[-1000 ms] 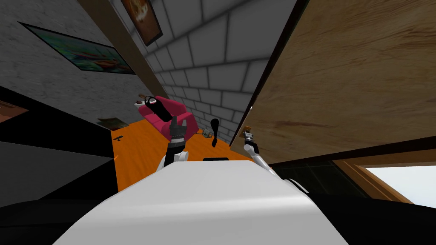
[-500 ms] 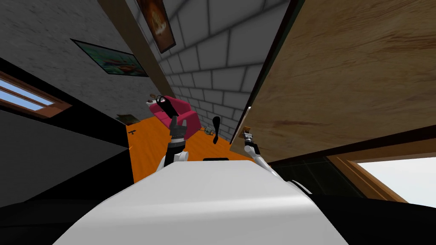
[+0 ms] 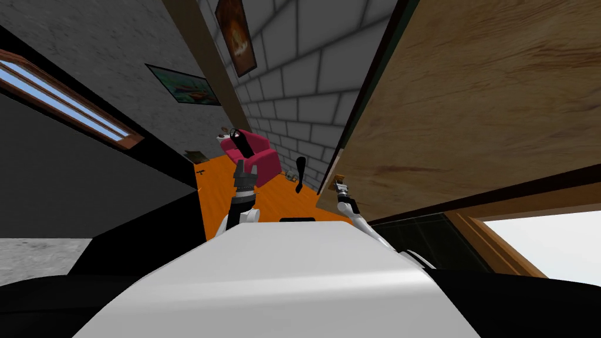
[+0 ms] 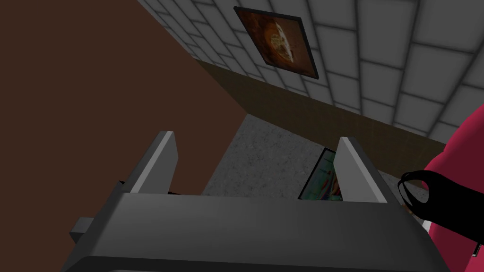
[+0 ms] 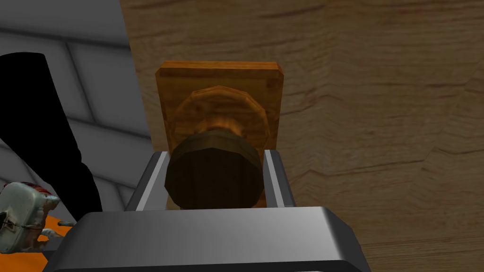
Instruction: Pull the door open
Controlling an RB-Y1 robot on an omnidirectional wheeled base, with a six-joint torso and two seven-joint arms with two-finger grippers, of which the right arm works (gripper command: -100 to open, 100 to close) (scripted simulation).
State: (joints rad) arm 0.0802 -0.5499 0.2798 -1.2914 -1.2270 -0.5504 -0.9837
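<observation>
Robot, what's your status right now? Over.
Right gripper shut on door knob. Left gripper open, free. Wooden door ajar. No obstacle seen beside it.

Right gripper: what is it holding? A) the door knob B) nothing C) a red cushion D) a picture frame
A: in the right wrist view the right gripper has its fingers pressed on both sides of the knob on the door.
</observation>
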